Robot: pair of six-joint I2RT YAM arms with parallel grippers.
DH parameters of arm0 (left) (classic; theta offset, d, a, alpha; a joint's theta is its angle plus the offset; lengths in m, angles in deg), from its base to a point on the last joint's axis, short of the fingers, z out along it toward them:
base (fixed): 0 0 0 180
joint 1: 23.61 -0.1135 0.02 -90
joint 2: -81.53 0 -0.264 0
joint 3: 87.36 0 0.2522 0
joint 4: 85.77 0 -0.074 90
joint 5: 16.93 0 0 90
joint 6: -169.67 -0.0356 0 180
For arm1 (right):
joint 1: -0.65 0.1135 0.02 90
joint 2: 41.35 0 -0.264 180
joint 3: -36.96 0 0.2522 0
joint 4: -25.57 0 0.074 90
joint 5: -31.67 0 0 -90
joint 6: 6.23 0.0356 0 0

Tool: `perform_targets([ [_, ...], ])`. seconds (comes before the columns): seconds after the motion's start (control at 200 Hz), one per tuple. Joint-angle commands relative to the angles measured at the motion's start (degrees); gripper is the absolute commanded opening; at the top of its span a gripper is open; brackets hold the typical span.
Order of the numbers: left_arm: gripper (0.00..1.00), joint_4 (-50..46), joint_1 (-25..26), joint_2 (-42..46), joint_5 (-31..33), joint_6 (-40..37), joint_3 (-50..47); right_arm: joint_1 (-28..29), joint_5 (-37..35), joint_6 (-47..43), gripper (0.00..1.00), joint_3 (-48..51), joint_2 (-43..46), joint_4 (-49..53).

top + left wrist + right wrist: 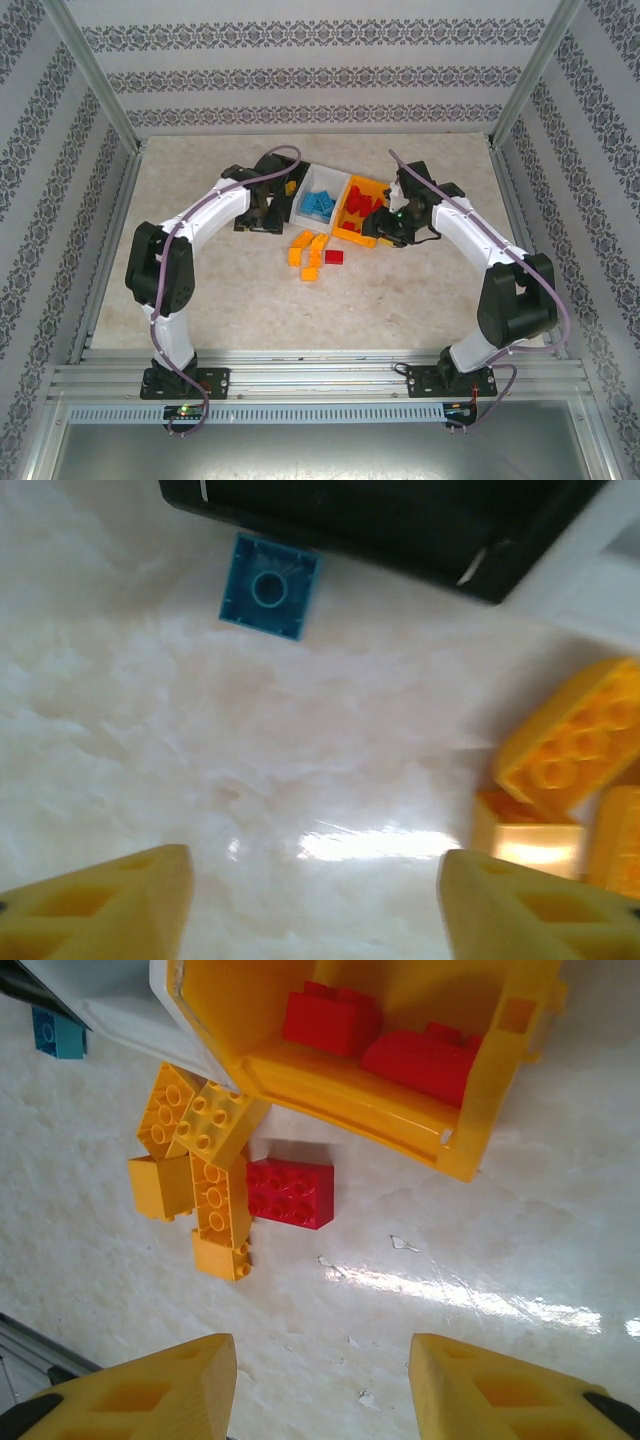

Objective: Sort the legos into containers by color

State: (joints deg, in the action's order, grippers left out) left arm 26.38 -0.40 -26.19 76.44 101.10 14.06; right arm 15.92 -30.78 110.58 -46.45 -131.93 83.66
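Lying loose on the table [470, 1240], a red brick [290, 1192] was beside a cluster of yellow bricks [200, 1165] left of centre in the right wrist view, just below the orange bin [350, 1085]. That bin held more red pieces [420, 1060]. The right gripper [322, 1370] sat at the bottom edge, fingers apart and empty, with the red brick above it and slightly left. In the left wrist view a blue brick [268, 587] lay at upper left, beside the black bin [380, 520]. The left gripper [315, 880] stood apart and empty at the bottom edge, with the blue brick well above it.
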Motion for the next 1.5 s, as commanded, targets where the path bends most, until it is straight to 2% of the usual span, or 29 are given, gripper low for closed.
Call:
perform_targets([
  [0.0,0.78,10.28,-0.38,1.39,2.63,-7.17,-2.8,0.75,0.53,-0.08,0.5,-1.27,-0.47,1.08],
  [0.085,0.78,12.78,-1.99,0.26,2.83,-7.86,-4.01,0.78,-0.1,-0.47,0.51,-2.12,-0.22,2.34],
  [0.27,0.78,17.03,-5.9,-2.6,-0.89,-7.71,-4.24,0.82,-1.94,-1.6,0.51,-4.11,-0.29,5.4],
  [0.645,0.78,17.61,-6.41,-11.76,-3.96,-12.44,2.82,1.9,-4.2,-0.04,0.51,-9.18,-3.55,8.53],
  [0.814,0.75,17.09,-6.46,-14.92,-3.11,-13.33,5.1,3.2,-5.28,0.86,0.52,-11.83,-5.48,9.35],
  [1.119,0.6,16.38,-7.69,-17.23,-3.9,-15.37,6.15,5.8,-6.66,2.18,0.52,-16.98,-9.55,10.71],
  [1.314,0.38,16.78,-8.14,-14.96,-4.78,-14.55,3.8,7.46,-7.07,3.16,0.52,-19.03,-11.53,10.66],
  [1.494,0.36,15.29,-8.63,-12.31,-5.34,-12.62,2.79,8.29,-7.5,3.25,0.52,-20.35,-12.11,10.72],
])
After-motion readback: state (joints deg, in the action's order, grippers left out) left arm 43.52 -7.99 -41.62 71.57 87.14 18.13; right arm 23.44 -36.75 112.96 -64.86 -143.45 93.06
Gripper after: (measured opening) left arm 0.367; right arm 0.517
